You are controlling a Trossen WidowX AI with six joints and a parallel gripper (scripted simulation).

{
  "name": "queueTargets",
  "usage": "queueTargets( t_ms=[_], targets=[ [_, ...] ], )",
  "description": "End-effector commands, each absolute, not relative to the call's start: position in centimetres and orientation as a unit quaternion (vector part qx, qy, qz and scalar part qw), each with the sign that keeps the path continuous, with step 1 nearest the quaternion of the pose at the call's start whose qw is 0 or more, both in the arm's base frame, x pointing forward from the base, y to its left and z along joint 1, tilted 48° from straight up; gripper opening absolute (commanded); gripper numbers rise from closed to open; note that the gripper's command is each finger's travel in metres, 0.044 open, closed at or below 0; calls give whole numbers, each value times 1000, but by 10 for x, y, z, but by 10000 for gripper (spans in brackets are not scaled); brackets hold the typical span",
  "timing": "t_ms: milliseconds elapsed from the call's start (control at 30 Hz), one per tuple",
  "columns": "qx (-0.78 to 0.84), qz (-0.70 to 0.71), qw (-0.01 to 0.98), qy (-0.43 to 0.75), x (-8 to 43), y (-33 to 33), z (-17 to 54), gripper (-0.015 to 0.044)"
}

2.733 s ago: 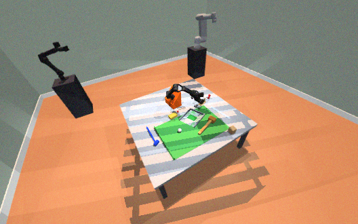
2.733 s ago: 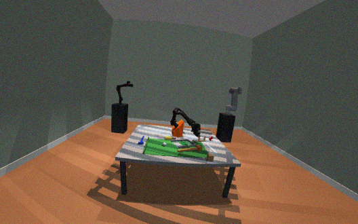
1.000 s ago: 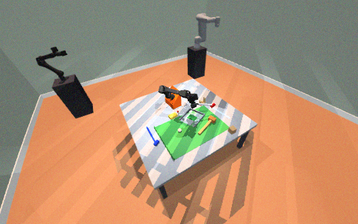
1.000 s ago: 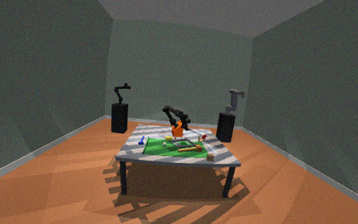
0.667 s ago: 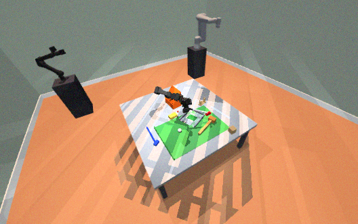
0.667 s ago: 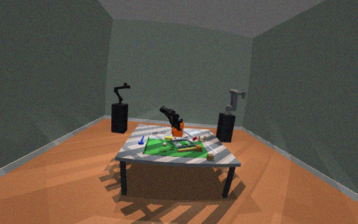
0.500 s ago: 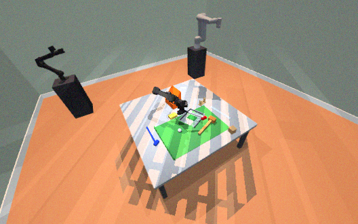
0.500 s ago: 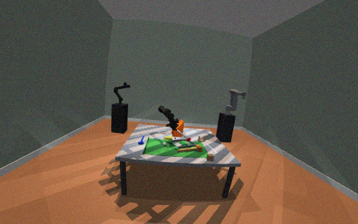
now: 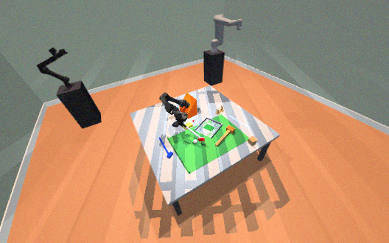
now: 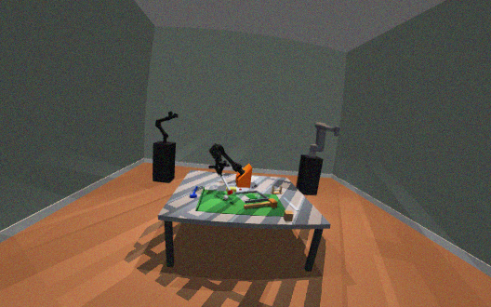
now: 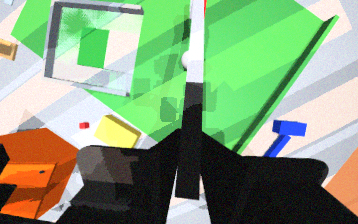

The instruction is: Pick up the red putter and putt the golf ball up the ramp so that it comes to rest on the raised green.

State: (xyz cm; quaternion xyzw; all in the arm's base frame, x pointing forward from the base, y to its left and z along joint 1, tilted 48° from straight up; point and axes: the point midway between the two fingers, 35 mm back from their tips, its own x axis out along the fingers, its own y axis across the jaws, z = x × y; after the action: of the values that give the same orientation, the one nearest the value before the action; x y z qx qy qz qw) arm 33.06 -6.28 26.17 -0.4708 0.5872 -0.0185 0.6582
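Note:
My gripper (image 9: 180, 122) (image 10: 219, 168) (image 11: 188, 133) is shut on the dark grip of the red putter (image 11: 195, 75). The pale shaft slants down to the red head (image 9: 201, 139) (image 10: 229, 191) (image 11: 204, 7) over the green mat (image 9: 206, 155) (image 10: 214, 206) (image 11: 260, 60). The white golf ball (image 9: 194, 141) (image 10: 226, 197) (image 11: 186, 60) lies on the mat right beside the head, partly hidden behind the shaft in the wrist view. The raised green (image 9: 208, 127) (image 11: 93, 47) sits inside a grey frame with clear ramps (image 9: 215, 121) (image 11: 51, 45), apart from the ball.
A blue putter (image 9: 166, 147) (image 10: 194, 193) (image 11: 285, 135) lies off the mat's edge. A wooden mallet (image 9: 225, 135) (image 10: 260, 204) lies on the mat. An orange cabinet (image 9: 189, 104) (image 10: 245, 177) (image 11: 30, 160), a yellow block (image 9: 189, 124) (image 11: 116, 131) and a small wooden block (image 9: 253, 139) stand nearby.

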Motion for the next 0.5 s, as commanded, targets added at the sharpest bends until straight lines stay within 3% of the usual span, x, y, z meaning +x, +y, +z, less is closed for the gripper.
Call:
queueTargets(
  t_ms=[0, 467],
  targets=[
    [-457, -65, 669, 582, 308, -86, 295, 0],
    [-452, -83, 671, 582, 302, -111, 291, 0]
  ],
)
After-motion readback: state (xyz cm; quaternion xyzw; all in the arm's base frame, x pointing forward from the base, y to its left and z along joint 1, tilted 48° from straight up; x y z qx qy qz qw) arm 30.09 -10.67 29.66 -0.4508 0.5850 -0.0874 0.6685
